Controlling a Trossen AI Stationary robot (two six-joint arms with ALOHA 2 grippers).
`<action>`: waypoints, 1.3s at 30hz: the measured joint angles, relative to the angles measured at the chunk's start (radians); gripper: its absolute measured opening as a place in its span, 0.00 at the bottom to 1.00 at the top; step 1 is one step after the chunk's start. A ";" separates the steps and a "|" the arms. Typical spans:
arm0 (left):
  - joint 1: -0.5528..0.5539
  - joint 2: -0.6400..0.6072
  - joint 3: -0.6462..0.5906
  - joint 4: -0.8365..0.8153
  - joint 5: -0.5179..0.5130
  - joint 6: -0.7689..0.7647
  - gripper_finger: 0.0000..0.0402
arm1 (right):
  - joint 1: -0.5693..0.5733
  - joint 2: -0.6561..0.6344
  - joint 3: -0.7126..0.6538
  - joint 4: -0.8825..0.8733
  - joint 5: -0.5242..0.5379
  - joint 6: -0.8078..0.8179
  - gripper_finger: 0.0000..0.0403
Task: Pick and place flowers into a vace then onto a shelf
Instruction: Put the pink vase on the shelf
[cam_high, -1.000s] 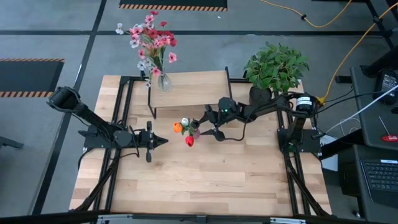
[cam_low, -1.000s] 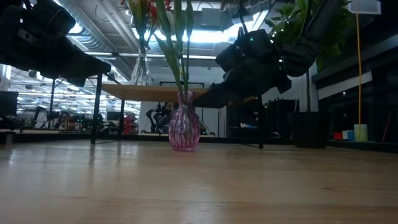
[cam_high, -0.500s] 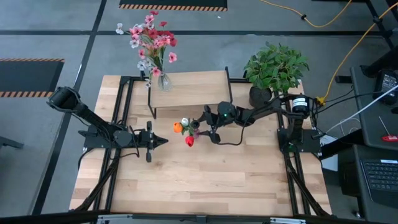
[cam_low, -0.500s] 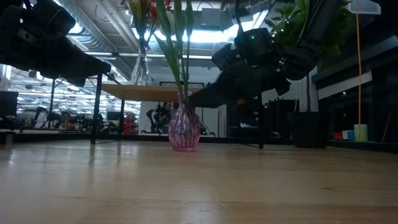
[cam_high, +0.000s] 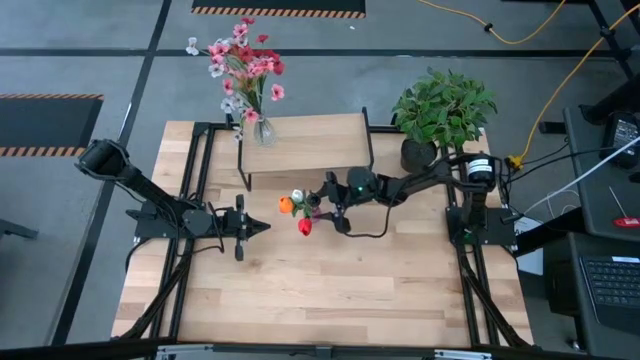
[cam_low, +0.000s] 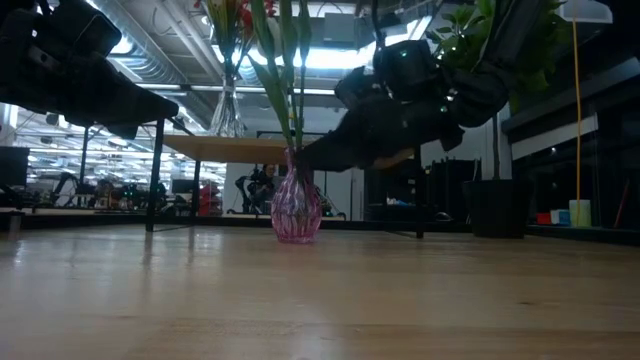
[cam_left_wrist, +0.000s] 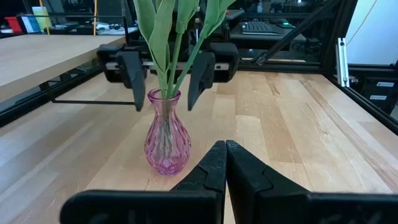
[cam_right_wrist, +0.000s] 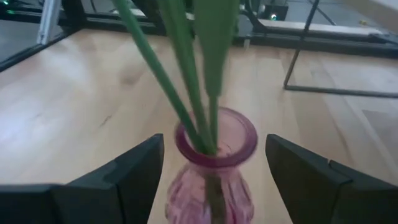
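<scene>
A pink glass vase (cam_left_wrist: 166, 140) stands upright on its base on the wooden table, holding flowers (cam_high: 298, 210) with green stems and orange, white and red blooms. My right gripper (cam_right_wrist: 214, 168) is open, one finger (cam_left_wrist: 132, 78) on each side of the vase's neck (cam_right_wrist: 216, 140), with a gap on both sides. My left gripper (cam_left_wrist: 225, 163) is shut and empty, left of the vase, pointing at it. The shelf (cam_high: 310, 140) stands at the table's far side and carries a clear vase (cam_high: 263, 130) of pink and white flowers (cam_high: 240, 65).
A bushy green plant in a black pot (cam_high: 443, 105) stands at the far right, behind my right arm. The shelf's black legs (cam_high: 371, 150) are just beyond the pink vase. Bare tabletop (cam_high: 350, 280) stretches toward the near edge.
My right gripper has moved toward the table's left edge, closing in on the pink vase with its fingers kept open. Its fingers now reach along both sides of the neck. The vase and flowers have stayed where they were.
</scene>
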 joint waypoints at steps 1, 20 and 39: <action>0.000 0.000 0.000 0.000 0.000 0.000 0.01 | 0.000 0.007 0.003 -0.004 0.000 0.000 0.70; 0.000 0.000 0.000 0.000 0.000 0.000 0.01 | 0.002 0.050 0.030 -0.021 -0.002 0.107 0.58; 0.000 0.000 0.000 0.000 0.000 0.000 0.01 | 0.018 0.050 0.028 0.067 -0.044 0.091 0.27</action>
